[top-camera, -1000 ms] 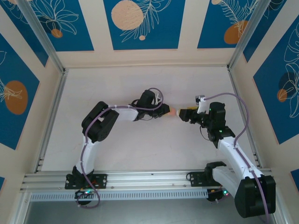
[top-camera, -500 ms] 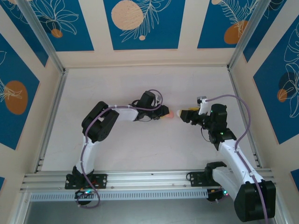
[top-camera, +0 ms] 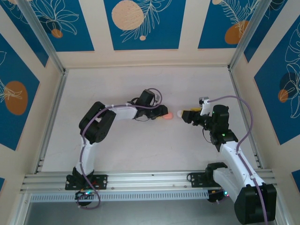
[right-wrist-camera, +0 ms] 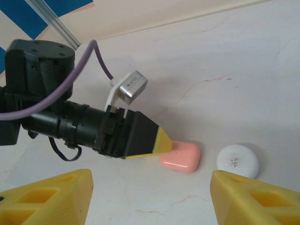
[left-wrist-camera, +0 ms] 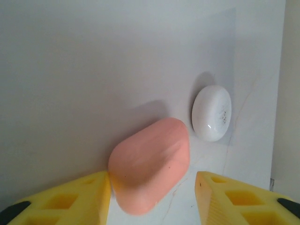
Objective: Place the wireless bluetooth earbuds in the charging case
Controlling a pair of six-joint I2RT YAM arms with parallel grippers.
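- One pale table (top-camera: 140,145) bears everything, with patterned blue-and-cream walls on three sides.
- There are two arms. The left arm (top-camera: 96,124) rises from its base at the near edge, bends sharply at the elbow and stretches its forearm to the right, towards the middle of the table. The right arm (top-camera: 234,154) runs up from its base and leans left, with its wrist turned towards the same spot, so the two grippers face each other.
- There are two grippers, each with two yellow fingers. The left gripper (left-wrist-camera: 152,187) is low at the table with its fingers spread. One finger touches an end of the case, and the other stands off it with a gap, so nothing is clamped. The right gripper (right-wrist-camera: 151,183) has its fingers spread wide, holds nothing, and is aimed at the case and disc from a short way off.
- One charging case (left-wrist-camera: 150,171), salmon pink and rounded, lies on the table near its middle, between the left gripper's fingers.
- One white round disc (left-wrist-camera: 212,113) lies just beside the case on the side away from the left gripper, between the case and the right gripper; whether disc and case touch cannot be told.
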